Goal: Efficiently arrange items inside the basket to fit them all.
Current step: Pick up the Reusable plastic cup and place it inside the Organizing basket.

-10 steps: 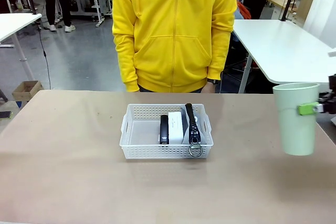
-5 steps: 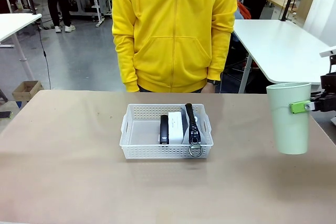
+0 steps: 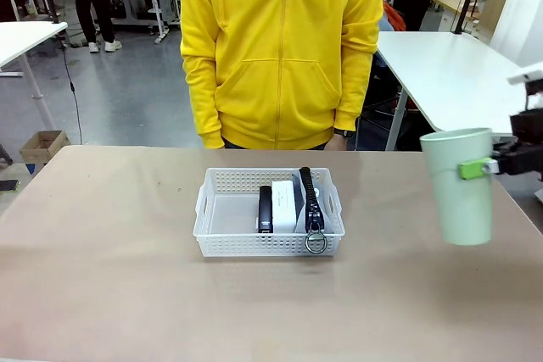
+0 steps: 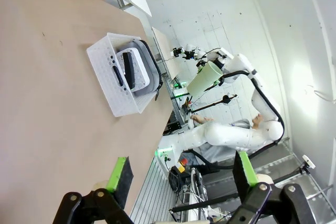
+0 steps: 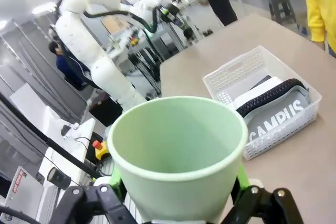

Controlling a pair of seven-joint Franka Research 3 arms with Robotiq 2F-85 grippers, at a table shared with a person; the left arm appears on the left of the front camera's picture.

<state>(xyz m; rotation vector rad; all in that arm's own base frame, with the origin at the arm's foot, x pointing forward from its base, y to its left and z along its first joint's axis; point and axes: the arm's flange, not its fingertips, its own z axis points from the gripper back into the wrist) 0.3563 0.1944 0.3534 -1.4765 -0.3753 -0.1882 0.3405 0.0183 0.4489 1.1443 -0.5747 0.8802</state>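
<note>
Cup (image 3: pixel 458 184) drifted leftward, clamped in right pincer (image 3: pixel 485 166).

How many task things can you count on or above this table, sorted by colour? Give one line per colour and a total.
White: 2, the perforated white plastic basket and the small white box inside it.
Black: 1, the slim black stapler-like object.
Grey: 1, the grey fabric pouch with black zipper.
Pale green: 1, the pale green plastic cup held in the right gripper.
Total: 5

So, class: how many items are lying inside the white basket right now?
3: the black stapler-like object on the left, the small white box in the middle, the grey pouch on the right. Smaller things could be hidden beneath.
</note>
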